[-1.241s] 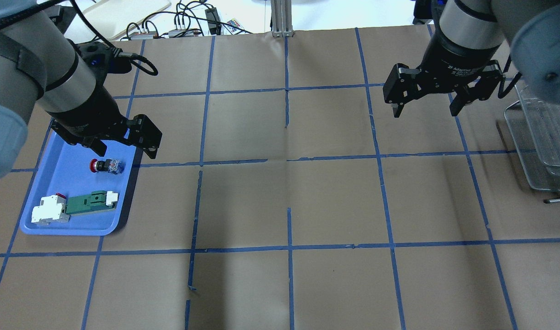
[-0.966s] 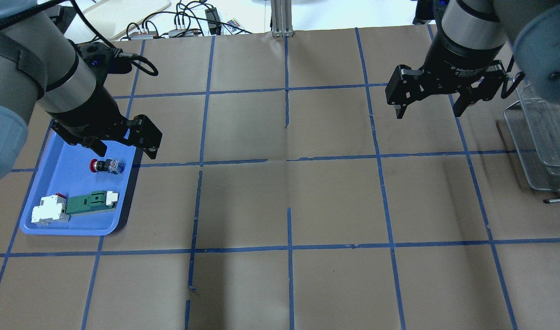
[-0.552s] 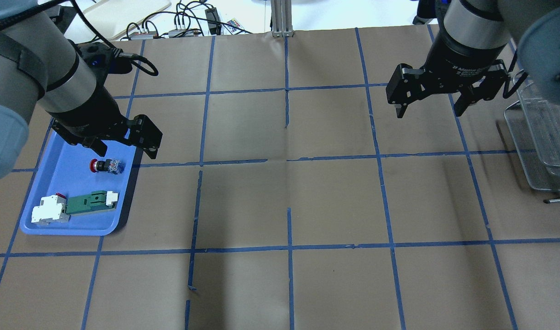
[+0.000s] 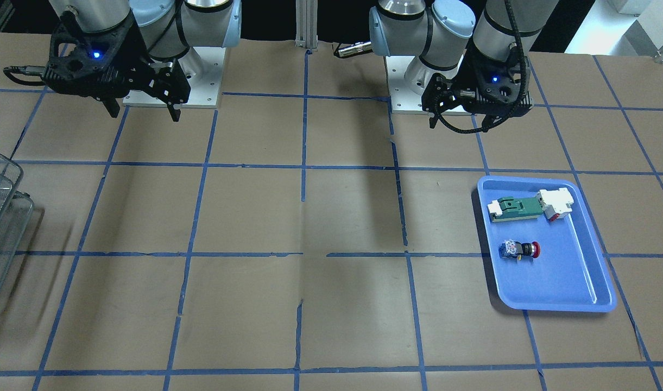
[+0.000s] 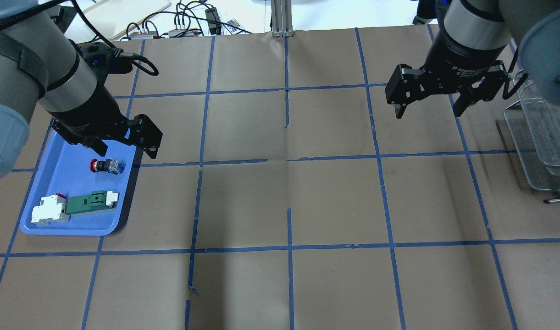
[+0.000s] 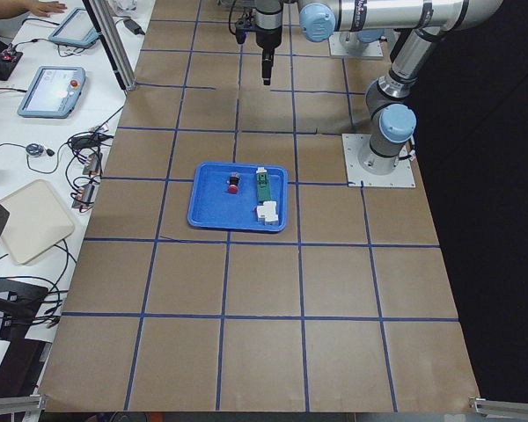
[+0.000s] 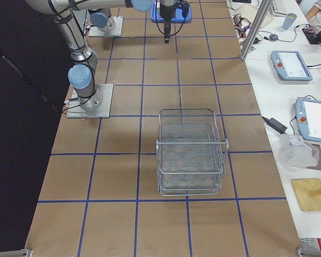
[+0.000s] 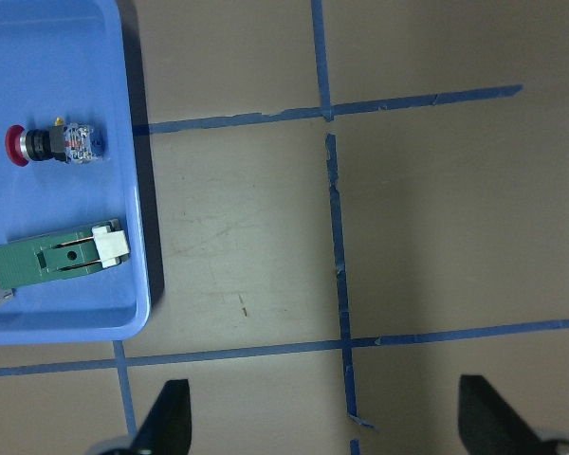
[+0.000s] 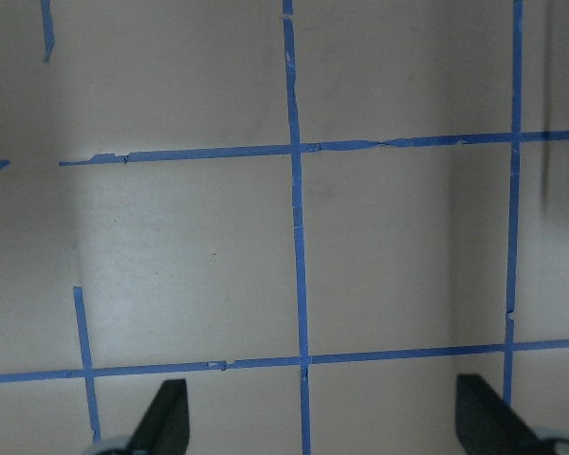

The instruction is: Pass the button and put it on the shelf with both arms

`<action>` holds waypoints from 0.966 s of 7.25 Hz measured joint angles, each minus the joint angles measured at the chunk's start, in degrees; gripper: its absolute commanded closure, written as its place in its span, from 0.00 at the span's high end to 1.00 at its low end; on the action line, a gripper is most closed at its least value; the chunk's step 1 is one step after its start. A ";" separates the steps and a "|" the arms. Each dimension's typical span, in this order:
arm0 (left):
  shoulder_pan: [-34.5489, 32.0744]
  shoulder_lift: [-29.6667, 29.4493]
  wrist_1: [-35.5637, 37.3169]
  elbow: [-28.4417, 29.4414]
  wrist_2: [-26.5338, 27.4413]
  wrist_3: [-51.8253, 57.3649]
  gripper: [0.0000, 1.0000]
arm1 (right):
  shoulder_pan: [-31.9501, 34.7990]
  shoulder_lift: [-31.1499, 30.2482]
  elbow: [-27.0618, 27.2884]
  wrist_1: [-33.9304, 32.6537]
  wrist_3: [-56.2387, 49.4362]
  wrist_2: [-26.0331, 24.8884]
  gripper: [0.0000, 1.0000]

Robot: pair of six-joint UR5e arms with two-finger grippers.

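The button (image 5: 106, 165), with a red cap, black body and clear-blue block, lies on its side in the blue tray (image 5: 73, 229). It also shows in the front view (image 4: 518, 250) and the left wrist view (image 8: 52, 144). My left gripper (image 5: 126, 151) hangs open and empty high over the table beside the tray. My right gripper (image 5: 428, 112) is open and empty, high over the table near the shelf (image 5: 541, 137). The shelf is a silver wire-mesh rack with stacked tiers, seen whole in the right side view (image 7: 190, 155).
A green-and-white part (image 5: 91, 202) and a white breaker (image 5: 49, 210) lie in the tray in front of the button. Brown paper with a blue tape grid covers the table. Cables (image 5: 188, 23) and a metal post (image 5: 282, 18) stand at the far edge.
My right gripper has not moved and is still open. My left gripper and the button have not moved.
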 measured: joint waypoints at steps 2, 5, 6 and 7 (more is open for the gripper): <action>0.03 -0.09 0.00 -0.01 0.00 -0.07 1.00 | 0.01 0.04 -0.02 -0.02 0.01 0.07 1.00; 0.11 -0.12 -0.01 -0.01 -0.01 -0.13 1.00 | 0.12 0.17 0.02 -0.39 0.32 0.21 1.00; 0.44 -0.27 -0.01 -0.03 -0.01 -0.63 1.00 | 0.13 0.16 0.19 -0.42 0.40 0.23 1.00; 1.76 -0.51 0.02 -0.02 -0.02 -1.98 1.00 | 0.13 0.13 0.27 -0.45 0.42 0.24 1.00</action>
